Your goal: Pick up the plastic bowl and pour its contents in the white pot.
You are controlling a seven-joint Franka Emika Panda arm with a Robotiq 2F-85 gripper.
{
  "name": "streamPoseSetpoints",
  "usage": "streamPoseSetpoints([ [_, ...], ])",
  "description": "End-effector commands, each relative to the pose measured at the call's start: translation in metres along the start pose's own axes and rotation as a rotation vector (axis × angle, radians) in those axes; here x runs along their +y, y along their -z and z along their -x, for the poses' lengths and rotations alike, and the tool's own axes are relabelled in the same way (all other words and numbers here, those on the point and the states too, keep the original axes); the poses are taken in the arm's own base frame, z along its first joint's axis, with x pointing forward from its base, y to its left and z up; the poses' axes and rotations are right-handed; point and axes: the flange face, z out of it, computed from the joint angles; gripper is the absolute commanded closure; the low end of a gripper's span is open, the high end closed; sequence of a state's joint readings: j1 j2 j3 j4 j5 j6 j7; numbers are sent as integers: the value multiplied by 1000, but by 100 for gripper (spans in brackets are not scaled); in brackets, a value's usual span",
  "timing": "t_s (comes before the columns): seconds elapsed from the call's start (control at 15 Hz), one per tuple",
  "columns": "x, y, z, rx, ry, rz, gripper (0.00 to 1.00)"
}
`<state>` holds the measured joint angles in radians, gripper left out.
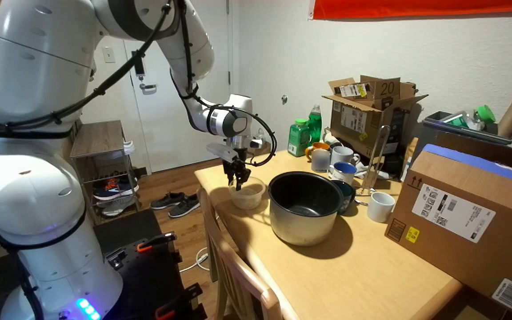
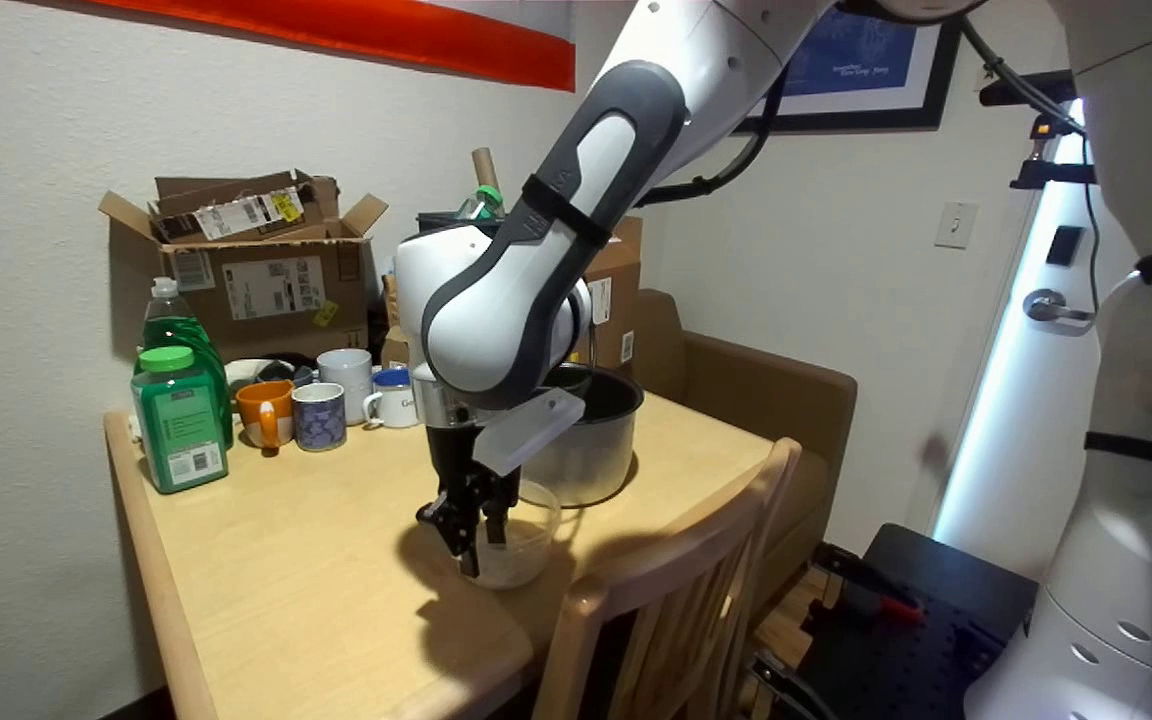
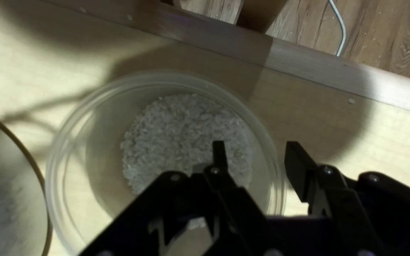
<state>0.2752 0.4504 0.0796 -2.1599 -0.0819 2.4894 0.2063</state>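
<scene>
The plastic bowl is small, round and translucent. It stands upright near the table edge; an exterior view also shows it. In the wrist view the bowl holds white rice. My gripper points down at the bowl's rim and also shows in an exterior view. In the wrist view the gripper is open and empty: one finger is over the bowl's inside, the other outside its rim. The pot, silvery with a dark inside, stands beside the bowl, also in an exterior view.
Several mugs stand behind the pot, including an orange mug and a white cup. Green bottles stand by the wall. A large cardboard box is at the table's far end. A wooden chair is against the table's side.
</scene>
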Motion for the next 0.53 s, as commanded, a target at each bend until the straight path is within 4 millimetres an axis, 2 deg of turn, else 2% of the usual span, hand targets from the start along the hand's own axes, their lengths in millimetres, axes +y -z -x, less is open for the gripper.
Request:
streamPoseSetpoints([
  [0.0,4,4,-8,-28,-6,8,77],
  [0.07,6,6,-9,-28,-9,9,79],
  [0.2,6,8,-10,-24,-14,12,95],
  [0.27,-4,-4,-6,-23,-15,13,100],
  [0.4,-8,-9,-5,-29,-8,13,100],
  [0.47,-5,-2,-7,-29,-4,12,97],
])
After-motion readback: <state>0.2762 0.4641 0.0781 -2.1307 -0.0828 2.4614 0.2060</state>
